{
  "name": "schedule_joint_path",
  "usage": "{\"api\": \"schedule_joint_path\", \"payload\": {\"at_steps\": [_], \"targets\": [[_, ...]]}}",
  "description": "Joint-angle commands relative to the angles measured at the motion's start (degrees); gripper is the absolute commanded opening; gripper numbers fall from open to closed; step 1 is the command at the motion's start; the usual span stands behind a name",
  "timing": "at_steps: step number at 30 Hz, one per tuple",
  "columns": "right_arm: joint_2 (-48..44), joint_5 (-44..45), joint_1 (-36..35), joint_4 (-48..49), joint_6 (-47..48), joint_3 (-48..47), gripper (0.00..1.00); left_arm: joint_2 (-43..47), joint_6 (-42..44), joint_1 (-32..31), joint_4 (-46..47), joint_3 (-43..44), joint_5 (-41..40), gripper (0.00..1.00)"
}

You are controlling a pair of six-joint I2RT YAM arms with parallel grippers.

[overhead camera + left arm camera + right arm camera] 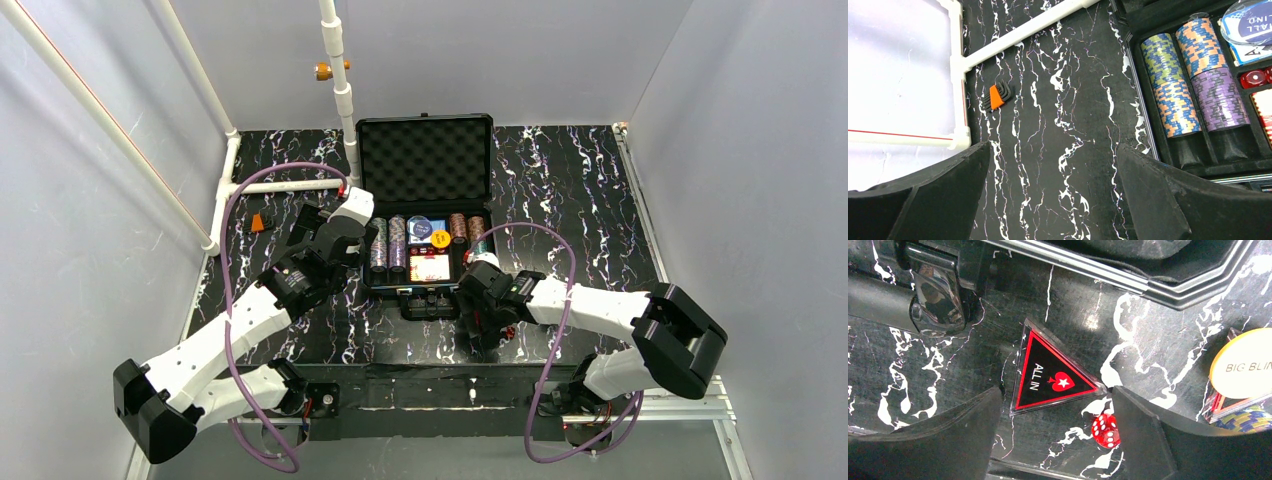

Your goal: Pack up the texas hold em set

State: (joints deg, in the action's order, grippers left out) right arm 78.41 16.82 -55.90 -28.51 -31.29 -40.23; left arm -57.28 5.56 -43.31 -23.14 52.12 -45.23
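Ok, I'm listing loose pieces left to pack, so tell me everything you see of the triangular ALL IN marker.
The ALL IN marker is a flat triangle, black with a red border, white lettering and a red spade bearing a white star, edged in what looks like clear plastic. It lies flat on the marbled table, outside the case near its front rim, between the spread fingers of the right tool. A red die sits near one corner, apart from it.

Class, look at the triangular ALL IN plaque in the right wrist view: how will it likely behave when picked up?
The ALL IN plaque looks thin and lies flat on the table, so gripping its edges may be awkward. Its glossy clear rim suggests hard plastic: probably stiff, light, apt to slide. The red die beside it might get nudged.
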Motion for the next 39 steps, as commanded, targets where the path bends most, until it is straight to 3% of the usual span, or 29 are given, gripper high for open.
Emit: {"api": "schedule_joint_path", "payload": {"at_steps": [1,7,15,26,33,39], "targets": [[-0.62,0.06,-0.17,-0.91,-0.18,-0.50,0.91,0.01,0.03,-0.27,0.11,-0.35,-1.44,0.98],[-0.44,0.75,-0.13,-1.04,-0.18,-0.90,0.94,-0.15,0.06,-0.28,0.11,-0.26,-1.44,0.98],[1.82,-0.42,-0.17,0.42,0.15,-1.52,0.86,0.22,-0.12,-0.23,0.12,-0.18,-1.32,0.98],[2.83,0.49,-0.13,1.08,0.04,-1.34,0.83,0.23,-0.13,-0.23,-0.16,0.00,-1.00,0.98],[2.78,1.27,-0.16,0.60,-0.09,-1.73,0.66,0.10,-0.12,-0.21,-0.16,-0.05,-1.00,0.98],[0.45,2.69,-0.17,-2.98,0.39,-3.98,0.61,0.21,-0.15,-0.25,-0.16,0.00,-1.06,0.98]]}}
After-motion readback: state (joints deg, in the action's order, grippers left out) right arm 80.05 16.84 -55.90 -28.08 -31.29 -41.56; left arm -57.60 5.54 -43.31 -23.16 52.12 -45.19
